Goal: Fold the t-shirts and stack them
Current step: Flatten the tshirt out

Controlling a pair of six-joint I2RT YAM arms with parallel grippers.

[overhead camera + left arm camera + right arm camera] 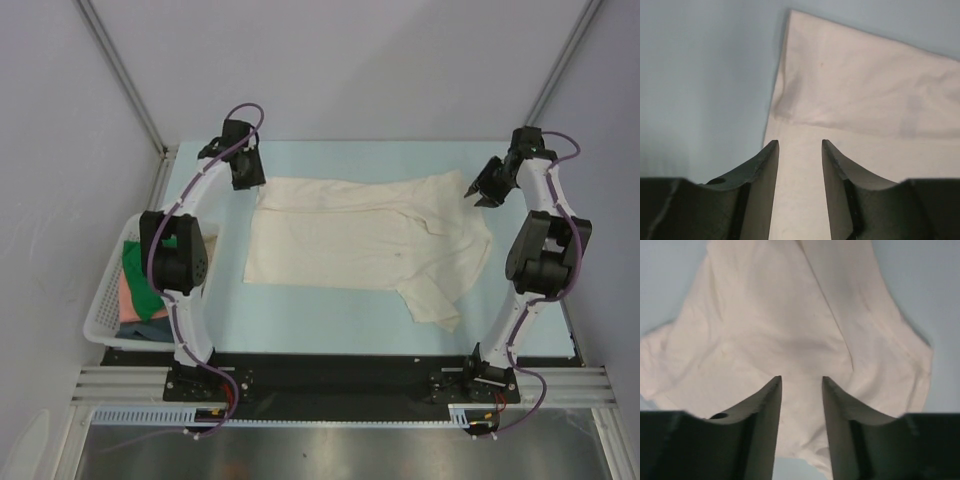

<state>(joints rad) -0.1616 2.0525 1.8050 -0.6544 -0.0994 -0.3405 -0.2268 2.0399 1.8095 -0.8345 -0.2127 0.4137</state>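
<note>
Left end effector (247, 168): fingers apart, nothing between them. Its wrist view (799, 145) shows bare cloth through the gap. It hangs over the far corner of the cream t-shirt (360, 240) on that side. Cannot tell if the fingertips touch the fabric.

Right end effector (485, 187): fingers likewise apart, gripping nothing. It sits just beside the shirt's opposite far corner. In its wrist view (801, 380) the cloth fills the area under and ahead of the fingers.

Cream t-shirt:
- It lies spread flat on the pale blue counter (330, 320), between the two end effectors.
- The long axis runs from one end effector to the other, side to side across the counter.
- The end under the left end effector is a straight, squared edge. In the left wrist view (865, 90) one clean corner points away from the fingers, with a soft crease running across the cloth just ahead of them.
- The end by the right end effector is irregular and rumpled (780, 325), and a seam line runs away from the fingers.
- A flap, a sleeve by the look of it, trails from that end back toward the arm bases.
- Collar not made out for certain.

Outboard of the left end effector, beside the left arm's elbow, stands a white lattice basket (95, 320). It holds a green shirt (150, 298), a salmon pink shirt (124, 288) and a dark blue shirt (135, 328), bundled together. All are well apart from the cream one.
</note>
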